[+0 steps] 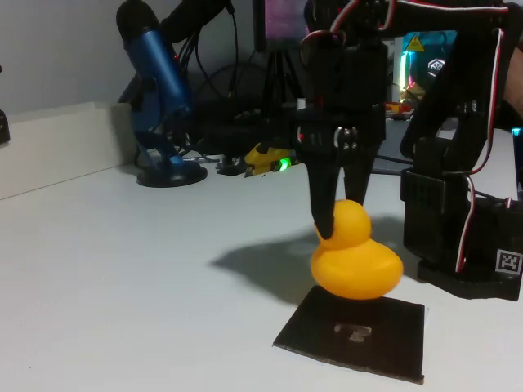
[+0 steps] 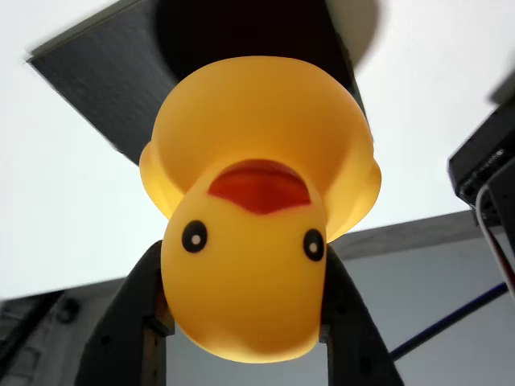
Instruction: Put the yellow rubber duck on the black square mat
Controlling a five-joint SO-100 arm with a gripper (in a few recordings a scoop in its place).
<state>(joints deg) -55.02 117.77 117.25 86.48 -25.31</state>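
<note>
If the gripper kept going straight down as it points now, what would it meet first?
Probably the thin black square mat: the gripper points down, shut on the glossy yellow rubber duck, which hangs just above it.

The white bench (image 1: pixel 122 269) lies bare and open across its whole left and front part in the fixed view, giving wide room to pass. Near the front right, the thin flat black square mat (image 1: pixel 359 331) lies flat, with the glossy yellow rubber duck (image 1: pixel 356 257) above its far edge, held at the head between the black fingers (image 1: pixel 325 220) of the gripper (image 1: pixel 337 222). Just right of the mat, the black arm base (image 1: pixel 458 220) with its wires blocks that side. Along the bench's far edge, a blue microphone on a round stand (image 1: pixel 159 98) and tangled cables (image 1: pixel 245 159) close off the back.
</note>
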